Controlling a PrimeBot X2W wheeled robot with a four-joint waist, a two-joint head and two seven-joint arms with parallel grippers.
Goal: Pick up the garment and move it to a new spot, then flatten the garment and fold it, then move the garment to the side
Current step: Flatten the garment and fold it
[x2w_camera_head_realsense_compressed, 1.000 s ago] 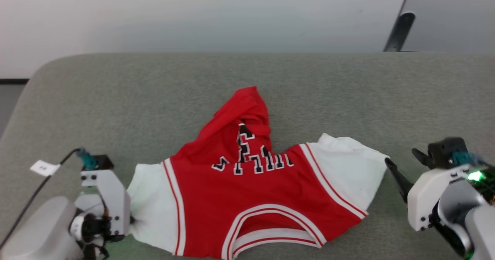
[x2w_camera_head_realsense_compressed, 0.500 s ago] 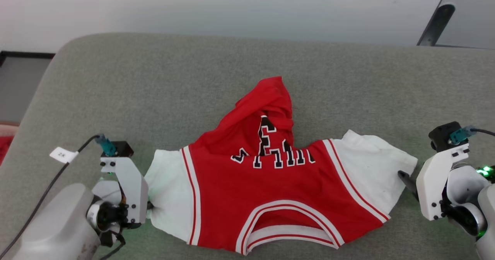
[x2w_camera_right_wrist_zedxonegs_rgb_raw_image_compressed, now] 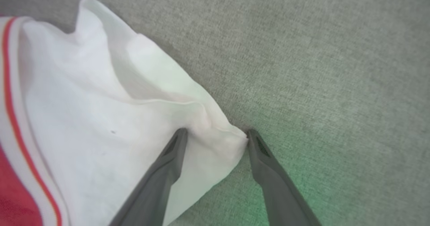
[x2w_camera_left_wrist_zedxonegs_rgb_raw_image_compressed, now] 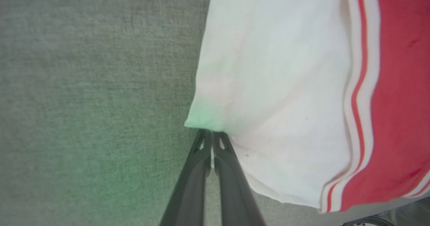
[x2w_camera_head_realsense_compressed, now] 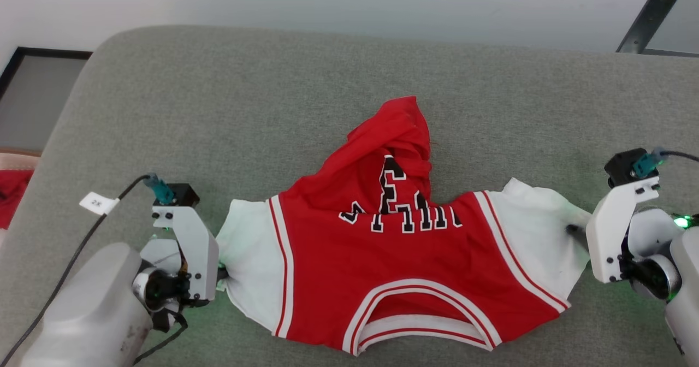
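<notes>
The garment (x2w_camera_head_realsense_compressed: 382, 268), a red jersey with white sleeves and black lettering, lies spread on the grey cushion, collar toward me, its far part bunched into a peak. My left gripper (x2w_camera_left_wrist_zedxonegs_rgb_raw_image_compressed: 211, 135) is shut on the corner of the garment's left white sleeve (x2w_camera_left_wrist_zedxonegs_rgb_raw_image_compressed: 268, 84); in the head view it sits at the lower left (x2w_camera_head_realsense_compressed: 221, 273). My right gripper (x2w_camera_right_wrist_zedxonegs_rgb_raw_image_compressed: 216, 135) stands open with the tip of the right sleeve (x2w_camera_right_wrist_zedxonegs_rgb_raw_image_compressed: 117, 125) between its fingers, one finger lying on the cloth. In the head view it is at the right sleeve's edge (x2w_camera_head_realsense_compressed: 573, 229).
The grey cushion (x2w_camera_head_realsense_compressed: 273, 110) extends well beyond the garment on all sides. A red cloth (x2w_camera_head_realsense_compressed: 13, 192) shows past the cushion's left edge. A dark post (x2w_camera_head_realsense_compressed: 647, 20) leans at the upper right, beyond the pale floor.
The head camera has shifted, so the whole scene slid right and up. My right gripper has come down onto the sleeve's tip. The left gripper kept its hold.
</notes>
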